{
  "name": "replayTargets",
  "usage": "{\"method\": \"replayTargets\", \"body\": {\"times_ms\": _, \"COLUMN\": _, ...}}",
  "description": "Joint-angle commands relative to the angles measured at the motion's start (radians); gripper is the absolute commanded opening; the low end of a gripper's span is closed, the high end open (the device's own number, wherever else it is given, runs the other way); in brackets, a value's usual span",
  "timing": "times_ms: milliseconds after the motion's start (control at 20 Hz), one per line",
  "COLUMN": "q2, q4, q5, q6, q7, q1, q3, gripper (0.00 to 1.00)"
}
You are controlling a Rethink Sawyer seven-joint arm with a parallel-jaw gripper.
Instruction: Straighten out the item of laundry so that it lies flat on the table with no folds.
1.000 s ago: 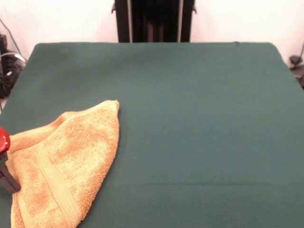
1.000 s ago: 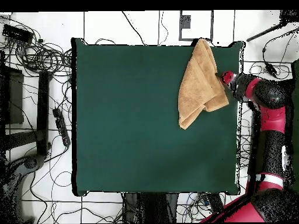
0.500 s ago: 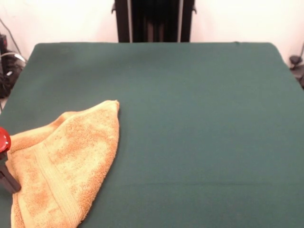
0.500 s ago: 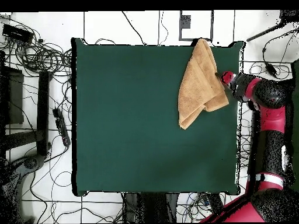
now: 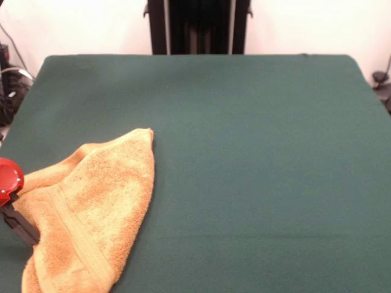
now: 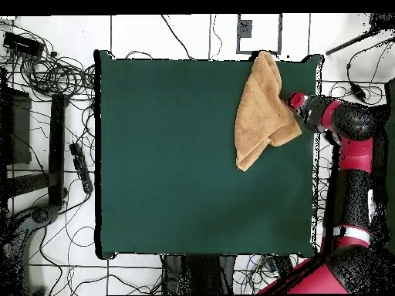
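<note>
One towel [image 5: 91, 210] is the whole job, and it lies bunched in a rough triangle at a corner of the table [image 5: 256, 152], with one tip pointing toward the middle of the felt and its far end at the table's edge. In the overhead view the towel [image 6: 265, 112] sits in the corner beside the arm, folded over on itself, with a flap doubled along the side nearest the gripper [image 6: 296, 101].

I judge it light, soft and limp: terry cloth that drapes and drags instead of sliding as a sheet, and likely to cling a little to the felt. It will not hold any shape once let go. A pinch on a free corner or along the woven band [image 5: 73, 235] should give the surest hold, since the band looks flatter and firmer than the pile; taking the thick middle would probably gather several layers at once.

The arm [image 6: 355, 154] reaches along the table's side, bends at the elbow and points its wrist inward at the towel's edge. In the front view the gripper [image 5: 18, 223] shows as a red cap with a dark finger angled down to the cloth's border, touching it. It is grasping the towel.
</note>
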Motion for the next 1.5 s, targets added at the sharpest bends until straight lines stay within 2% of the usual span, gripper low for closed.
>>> {"method": "replayTargets", "body": {"times_ms": 50, "q2": 0.039, "q4": 0.058, "q5": 0.063, "q6": 0.083, "q7": 0.096, "q1": 0.112, "q3": -0.033, "gripper": 0.00}}
{"method": "replayTargets", "body": {"times_ms": 250, "q2": 0.027, "q4": 0.084, "q5": 0.067, "q6": 0.002, "q7": 0.142, "q1": 0.134, "q3": -0.049, "gripper": 0.00}}
{"method": "replayTargets", "body": {"times_ms": 600, "q2": 0.000, "q4": 0.142, "q5": 0.075, "q6": -0.064, "q7": 0.190, "q1": 0.138, "q3": -0.060, "gripper": 0.00}}
{"method": "replayTargets", "body": {"times_ms": 1350, "q2": -0.071, "q4": 0.278, "q5": 0.152, "q6": -0.052, "q7": 0.229, "q1": 0.087, "q3": -0.080, "gripper": 0.00}}
{"method": "replayTargets", "body": {"times_ms": 1500, "q2": -0.085, "q4": 0.322, "q5": 0.173, "q6": -0.081, "q7": 0.250, "q1": 0.079, "q3": -0.078, "gripper": 0.00}}
